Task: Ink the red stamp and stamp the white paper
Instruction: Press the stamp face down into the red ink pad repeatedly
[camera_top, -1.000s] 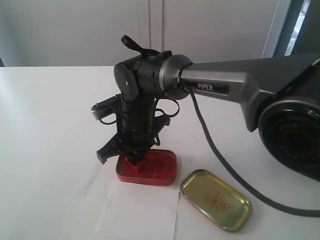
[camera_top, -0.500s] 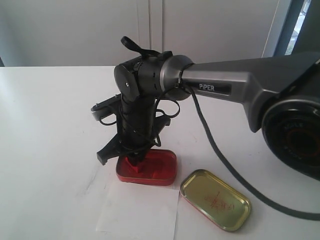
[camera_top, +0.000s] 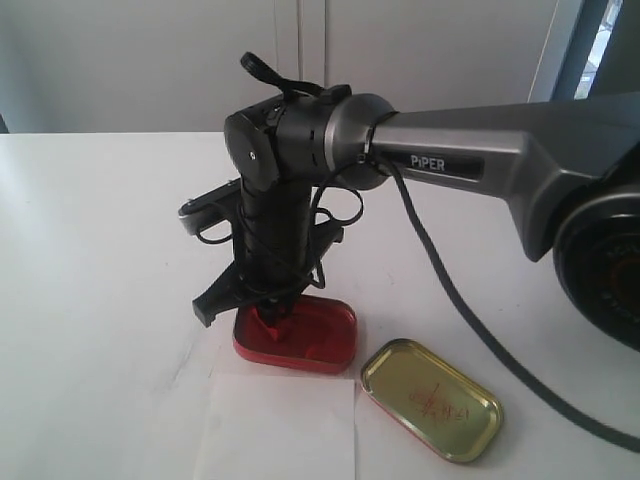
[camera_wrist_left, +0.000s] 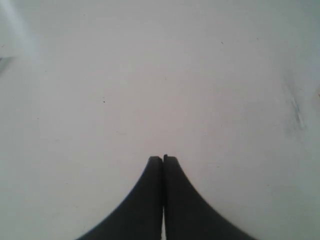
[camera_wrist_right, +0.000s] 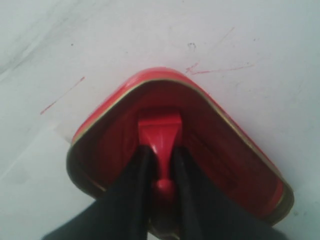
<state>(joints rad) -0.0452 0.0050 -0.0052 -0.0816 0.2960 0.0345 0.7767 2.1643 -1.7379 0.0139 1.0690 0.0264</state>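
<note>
Right wrist view: right gripper is clamped on the red stamp, fingers pinching the knob from both sides, square base pointing down into the red ink tin. Base looks seated on or just above the pad; can't tell contact for sure.

Ext. view: same gripper hangs roughly vertical over the left end of the tin, stamp inside its rim. Tin's long axis runs left-right. White paper lies flat on the near side of the tin, its far edge just beside the tin's near wall, directly nearward of the stamp. Paper's near part is cut off by the frame edge, so its long axis can't be read. No print I can make out on the part shown. Gold lid sits open-side up to the right of the paper, near-right of the tin, apart from both.

Left gripper: tips pressed together, holding nothing, only bare table below; not seen in ext. view.

Judgement: inking step in hand, stamping not yet done. Next move for R arm = lift clear of the tin rim, shift toward the near side, press down on the paper. Risk: thin sheet may stick to the stamp on lift-off.
</note>
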